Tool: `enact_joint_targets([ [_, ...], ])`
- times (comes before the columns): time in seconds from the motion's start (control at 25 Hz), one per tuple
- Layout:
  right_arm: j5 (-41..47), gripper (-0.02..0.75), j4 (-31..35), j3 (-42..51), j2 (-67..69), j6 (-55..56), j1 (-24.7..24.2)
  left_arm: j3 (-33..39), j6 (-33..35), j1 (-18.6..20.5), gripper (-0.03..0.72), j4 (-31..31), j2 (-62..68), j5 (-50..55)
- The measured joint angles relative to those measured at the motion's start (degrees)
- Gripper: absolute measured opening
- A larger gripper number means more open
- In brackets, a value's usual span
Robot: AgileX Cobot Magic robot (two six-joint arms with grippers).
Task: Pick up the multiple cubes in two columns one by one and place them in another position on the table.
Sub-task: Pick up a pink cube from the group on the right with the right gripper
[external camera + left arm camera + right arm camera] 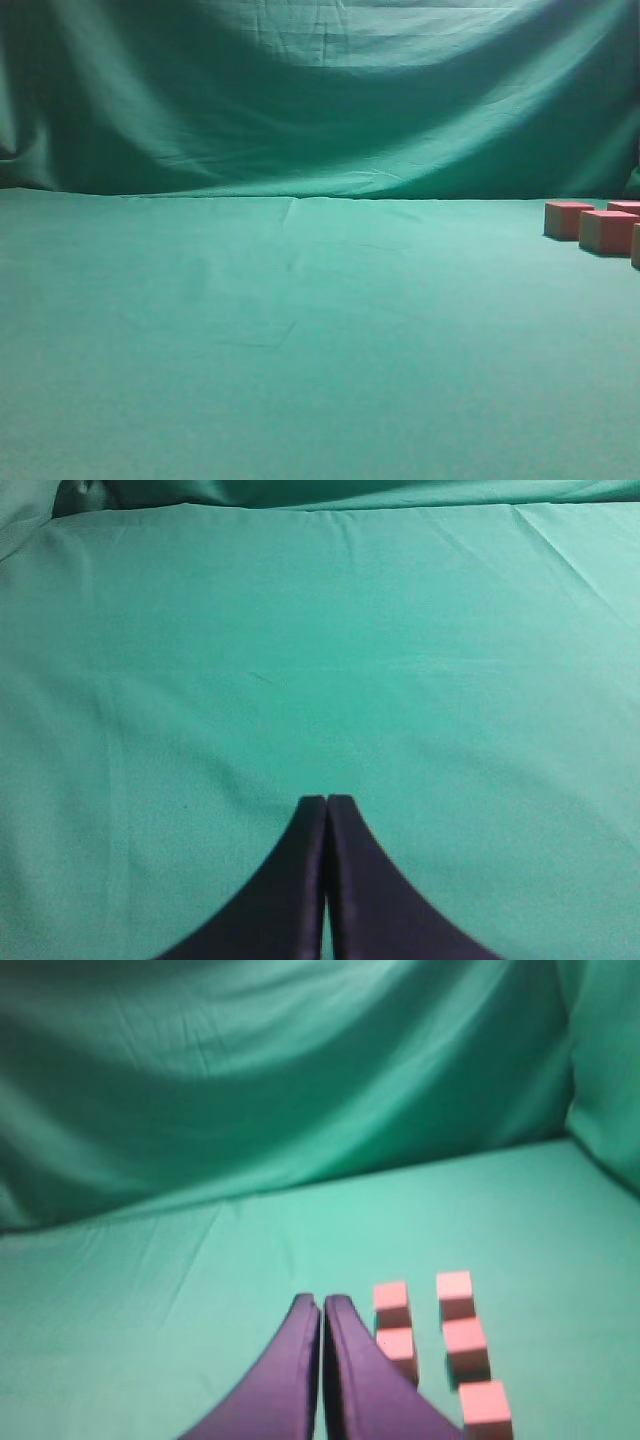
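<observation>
Over by the right edge of the counter (pixel 300 340) sit the cubes (pixel 455 1295): the right wrist view shows five, in two columns, two on the left and three on the right. The exterior view only catches four, two cut off by the frame. Right claw (pixel 322 1305) hangs just left of them, jaws together, holding nothing. Left claw (pixel 326 802) is pressed together too, over bare green cloth.

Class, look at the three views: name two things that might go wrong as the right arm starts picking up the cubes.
1. The cubes sit close together in two columns, so the right hand may nudge a neighbour when reaching in.
2. That hand is shut; unless opened first, it would likely push a cube rather than grasp it.
</observation>
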Motion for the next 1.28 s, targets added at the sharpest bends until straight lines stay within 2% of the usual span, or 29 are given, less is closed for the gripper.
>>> enact_joint_targets([
  [0.16,7.05,0.0,-0.11,-4.04,5.07,-1.45,0.0,0.0,0.0,0.0,0.0,0.0,0.0,0.0],
  [0.4,24.36,0.0,-2.15,-11.55,15.16,-2.9,0.0,0.0,0.0,0.0,0.0,0.0,0.0,0.0],
  [0.6,38.96,0.0,-8.58,-17.16,25.22,0.75,0.0,0.0,0.0,0.0,0.0,0.0,0.0,0.0],
  [0.68,42.3,0.0,-10.37,-18.19,28.52,1.14,0.0,0.0,0.0,0.0,0.0,0.0,0.0,0.0],
  [0.8,42.55,0.0,-10.26,-18.43,31.71,1.29,1.19,0.0,0.0,0.0,0.0,0.0,0.0,0.0],
  [1.0,40.77,0.0,-11.65,-18.76,35.13,3.99,6.57,0.0,0.0,0.0,0.0,0.0,0.0,0.0],
  [1.28,39.29,0.0,-22.73,-18.99,43.88,16.33,15.68,0.0,0.0,0.0,0.0,0.0,0.0,0.0],
])
